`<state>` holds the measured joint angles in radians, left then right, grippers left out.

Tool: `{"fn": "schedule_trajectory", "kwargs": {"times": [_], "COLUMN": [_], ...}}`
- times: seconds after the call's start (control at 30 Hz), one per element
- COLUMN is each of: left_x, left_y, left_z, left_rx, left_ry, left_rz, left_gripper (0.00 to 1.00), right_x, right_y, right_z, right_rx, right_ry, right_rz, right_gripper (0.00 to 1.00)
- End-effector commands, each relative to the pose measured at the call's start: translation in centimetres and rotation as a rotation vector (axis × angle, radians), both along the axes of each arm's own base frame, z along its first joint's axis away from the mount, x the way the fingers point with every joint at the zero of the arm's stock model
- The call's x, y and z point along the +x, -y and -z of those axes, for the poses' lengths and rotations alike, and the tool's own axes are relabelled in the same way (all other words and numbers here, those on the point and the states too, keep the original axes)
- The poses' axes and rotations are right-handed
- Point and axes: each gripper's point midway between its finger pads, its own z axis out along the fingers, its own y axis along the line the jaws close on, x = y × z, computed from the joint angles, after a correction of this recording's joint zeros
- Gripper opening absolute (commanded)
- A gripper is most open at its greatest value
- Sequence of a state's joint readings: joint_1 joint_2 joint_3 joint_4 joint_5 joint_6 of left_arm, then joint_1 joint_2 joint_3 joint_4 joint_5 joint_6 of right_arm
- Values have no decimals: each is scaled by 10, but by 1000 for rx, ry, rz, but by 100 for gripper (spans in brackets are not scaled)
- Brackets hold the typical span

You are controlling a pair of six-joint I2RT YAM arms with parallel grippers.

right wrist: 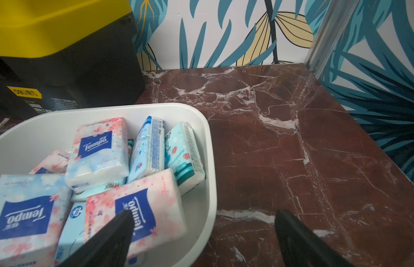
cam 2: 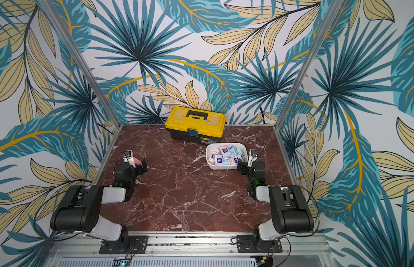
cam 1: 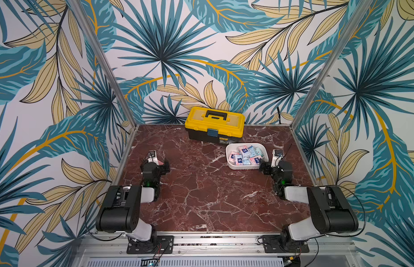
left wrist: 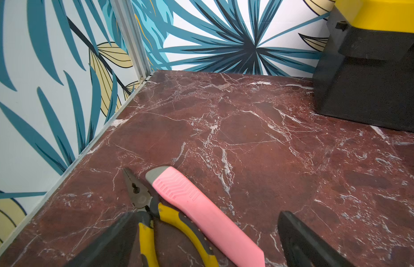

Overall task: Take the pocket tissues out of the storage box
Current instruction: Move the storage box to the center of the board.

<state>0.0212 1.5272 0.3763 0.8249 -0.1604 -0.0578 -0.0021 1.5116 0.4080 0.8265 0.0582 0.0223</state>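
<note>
In the storage box [right wrist: 51,129], just in front of the toolbox [right wrist: 86,69], the pocket tissues [right wrist: 98,150] overlap; lower packets part-hidden, count unclear. Wrist views cut off the toolbox and the handles of the pliers [left wrist: 138,191].

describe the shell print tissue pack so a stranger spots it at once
Find the yellow-lidded toolbox at the back wall; the white box sits just in front, toward the right arm. At the box's far right end the shell pack leans on edge beside a light blue pack. Only it is mint green with red shells; the others are pink-blossom or blue.
</note>
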Motion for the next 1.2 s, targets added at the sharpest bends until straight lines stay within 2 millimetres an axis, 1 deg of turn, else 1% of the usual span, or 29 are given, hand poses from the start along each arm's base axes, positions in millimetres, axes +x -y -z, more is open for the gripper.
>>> {"fn": "schedule_trajectory", "kwargs": {"times": [0.0, 0.3, 0.37, 0.43, 0.5, 0.57, 0.67, 0.77, 0.87, 0.9, 0.97, 1.03, 1.1, 1.17], "left_x": [6, 6, 5, 4, 1, -5, -14, -22, -27, -26, -25, -21, -18, -17], "left_y": [-1, 0, 0, -1, -1, 1, 4, 8, 10, 13, 32, 46, 59, 74], "left_z": [-16, -16, -17, -28, -36, -55, -82, -103, -117, -120, -123, -123, -124, -124], "left_rx": [-1, -3, -2, -2, -3, 0, -38, -125, -269, -308, -381, -444, -478, -473], "left_ry": [51, 51, 55, 78, 58, 81, 94, 78, 50, 32, -41, -78, -95, -94], "left_rz": [-6, -4, -3, -5, -6, 5, 11, 5, -33, -29, 50, 100, 138, 179], "left_gripper": [100, 100, 100, 100, 100, 100, 100, 100, 100, 100, 100, 100, 100, 100], "right_x": [2, 2, 2, 2, -2, -10, -25, -41, -52, -54, -55, -55, -50, -43], "right_y": [-2, -2, 1, 3, 6, 7, 12, 17, 16, 16, 13, 10, 10, 11], "right_z": [-8, -8, -12, -21, -30, -39, -60, -78, -89, -92, -95, -94, -96, -95], "right_rx": [12, 12, 4, 5, 8, 4, 13, 15, 12, 12, 19, 36, 59, 80], "right_ry": [29, 30, 40, 33, -9, -27, -4, -24, -104, -135, -199, -258, -299, -334], "right_rz": [-4, -3, 8, 24, 41, 51, 82, 115, 111, 112, 100, 88, 83, 90], "right_gripper": [99, 99, 99, 99, 99, 99, 99, 99, 99, 99, 99, 99, 99, 99]}}
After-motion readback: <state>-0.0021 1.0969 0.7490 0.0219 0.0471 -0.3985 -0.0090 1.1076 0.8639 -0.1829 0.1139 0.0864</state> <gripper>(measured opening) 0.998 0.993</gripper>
